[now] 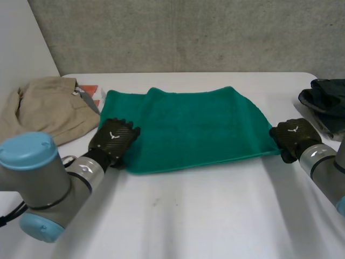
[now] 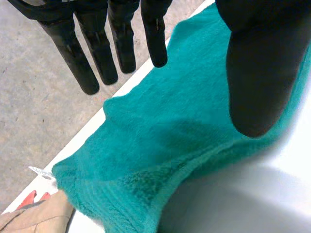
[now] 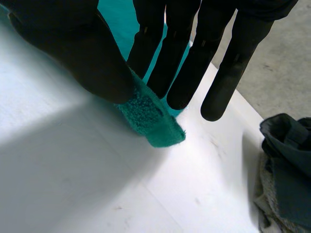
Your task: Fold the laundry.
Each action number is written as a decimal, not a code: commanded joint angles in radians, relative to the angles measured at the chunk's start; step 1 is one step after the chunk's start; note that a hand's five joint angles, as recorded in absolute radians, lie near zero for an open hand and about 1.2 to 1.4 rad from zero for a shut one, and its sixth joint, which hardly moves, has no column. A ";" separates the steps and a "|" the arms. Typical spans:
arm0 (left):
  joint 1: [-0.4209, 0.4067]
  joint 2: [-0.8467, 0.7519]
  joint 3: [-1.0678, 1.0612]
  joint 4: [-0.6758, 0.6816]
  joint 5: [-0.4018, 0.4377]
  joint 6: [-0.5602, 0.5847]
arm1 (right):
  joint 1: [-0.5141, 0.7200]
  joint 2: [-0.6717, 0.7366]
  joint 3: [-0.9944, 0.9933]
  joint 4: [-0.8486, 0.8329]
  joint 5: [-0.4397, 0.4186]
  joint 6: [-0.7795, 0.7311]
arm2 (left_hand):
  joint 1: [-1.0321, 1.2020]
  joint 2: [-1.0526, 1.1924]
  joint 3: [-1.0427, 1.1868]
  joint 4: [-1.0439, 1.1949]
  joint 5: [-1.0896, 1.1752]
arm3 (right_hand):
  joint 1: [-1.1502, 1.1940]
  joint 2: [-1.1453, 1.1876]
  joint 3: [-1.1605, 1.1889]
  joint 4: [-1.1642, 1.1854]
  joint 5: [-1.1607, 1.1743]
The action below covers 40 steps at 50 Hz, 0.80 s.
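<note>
Green terry towel (image 1: 188, 129) spread flat on white table (image 1: 205, 216), long axis left-right, spanned between both hands. Near right corner pinched between thumb and straight fingers of right hand (image 1: 291, 137). Left hand (image 1: 112, 139) placed over near left corner, fingers straight, thumb apart, nothing gripped. Far edge lies straight ahead of both hands; left pinch judged needed first.

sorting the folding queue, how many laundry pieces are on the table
At least 4: a green towel in the middle, a beige garment and an orange-and-white piece to its left, and a dark crumpled heap to the towel's right, which may hold more than one piece.
</note>
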<state>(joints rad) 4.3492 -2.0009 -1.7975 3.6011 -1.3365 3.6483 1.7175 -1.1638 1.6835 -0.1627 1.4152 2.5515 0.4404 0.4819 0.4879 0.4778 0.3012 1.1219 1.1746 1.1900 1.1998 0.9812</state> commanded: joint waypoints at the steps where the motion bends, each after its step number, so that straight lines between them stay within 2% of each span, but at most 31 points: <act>1: 0.133 0.047 -0.028 -0.087 0.097 -0.039 | -0.035 0.003 -0.018 -0.006 -0.002 0.041 | -0.112 -0.154 -0.160 -0.150 -0.148 | 0.274 0.222 0.206 0.196 0.241; 5: 0.234 0.062 -0.045 -0.125 0.183 -0.091 | -0.049 0.004 -0.021 -0.005 -0.019 0.053 | -0.095 -0.136 -0.142 -0.132 -0.130 | 0.274 0.222 0.206 0.196 0.241; 9: 0.294 0.053 -0.048 -0.125 0.267 -0.097 | -0.050 0.004 -0.015 -0.005 -0.038 0.055 | -0.077 -0.119 -0.125 -0.115 -0.113 | 0.274 0.222 0.206 0.196 0.241; 12: 0.313 0.041 -0.037 -0.122 0.292 -0.100 | -0.050 0.004 -0.012 -0.005 -0.038 0.055 | -0.054 -0.095 -0.101 -0.091 -0.089 | 0.274 0.222 0.206 0.196 0.241; 27: 0.299 -0.162 0.099 -0.114 0.272 -0.090 | -0.050 0.004 0.013 -0.005 -0.042 0.053 | 0.181 0.139 0.133 0.143 0.146 | 0.274 0.222 0.206 0.196 0.241; 28: 0.296 -0.170 0.109 -0.114 0.266 -0.090 | -0.050 0.004 0.013 -0.005 -0.039 0.053 | 0.225 0.183 0.177 0.187 0.189 | 0.274 0.222 0.206 0.196 0.241; 31: 0.291 -0.193 0.142 -0.114 0.240 -0.097 | -0.050 0.004 0.015 -0.005 -0.038 0.053 | 0.632 0.591 0.585 0.595 0.597 | 0.274 0.222 0.206 0.196 0.241; 32: 0.290 -0.193 0.147 -0.114 0.235 -0.099 | -0.050 0.003 0.016 -0.003 -0.035 0.052 | 0.886 0.845 0.839 0.849 0.851 | 0.274 0.222 0.206 0.196 0.241; 33: 0.288 -0.190 0.145 -0.114 0.234 -0.097 | -0.052 0.001 0.018 -0.003 -0.033 0.050 | 0.955 0.914 0.908 0.918 0.920 | 0.274 0.222 0.206 0.196 0.241; 37: 0.270 -0.118 0.130 -0.119 0.229 -0.108 | -0.052 -0.033 0.021 0.003 -0.024 0.044 | 0.956 0.914 0.908 0.918 0.921 | 0.274 0.222 0.206 0.196 0.241; 40: 0.260 0.020 0.063 -0.119 0.215 -0.126 | -0.052 -0.115 0.025 0.024 -0.024 0.029 | 0.956 0.914 0.908 0.918 0.921 | 0.274 0.222 0.206 0.196 0.241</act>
<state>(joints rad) 4.6286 -2.1593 -1.6595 3.4848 -1.1038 3.5462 1.6663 -1.1795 1.7025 -0.1626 1.3853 2.5992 1.1571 1.1927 1.1885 1.1956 0.9751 1.1219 1.1746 1.1900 1.1998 0.9812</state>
